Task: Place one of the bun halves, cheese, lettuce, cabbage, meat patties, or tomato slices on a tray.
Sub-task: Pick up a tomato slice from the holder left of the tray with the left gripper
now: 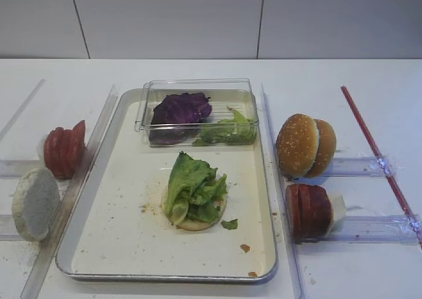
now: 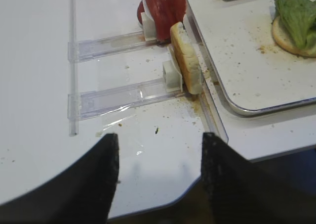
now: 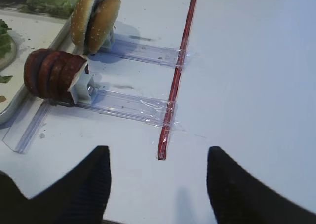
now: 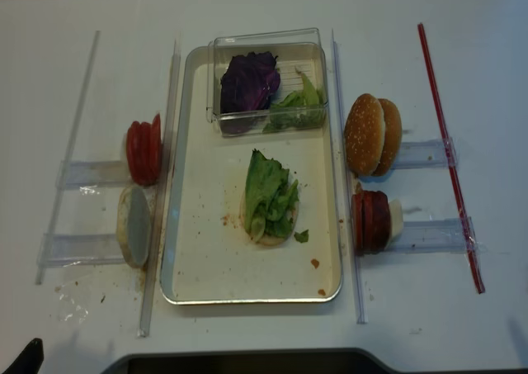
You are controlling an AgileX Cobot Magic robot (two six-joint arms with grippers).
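Observation:
The tray (image 1: 125, 239) holds a pale bun half (image 1: 201, 222) covered with lettuce (image 1: 193, 188). Left of the tray, tomato slices (image 1: 64, 150) and a pale bun half (image 1: 35, 203) stand on edge in clear holders. On its right stand two sesame bun halves (image 1: 304, 145) and the meat patties (image 1: 308, 210). Cabbage (image 1: 179, 111) and more lettuce (image 1: 227, 131) lie in a clear box. My left gripper (image 2: 159, 145) hangs open and empty near the table's front edge, short of the pale bun half (image 2: 186, 61). My right gripper (image 3: 158, 155) is open and empty, right of the patties (image 3: 52, 78). Cheese is out of view.
Clear plastic rails (image 1: 72, 200) run along both sides of the tray. A red strip (image 1: 376, 154) is taped down at the far right. The clear box (image 1: 198, 88) sits on the tray's far end. Crumbs lie on the tray floor and the table's front left.

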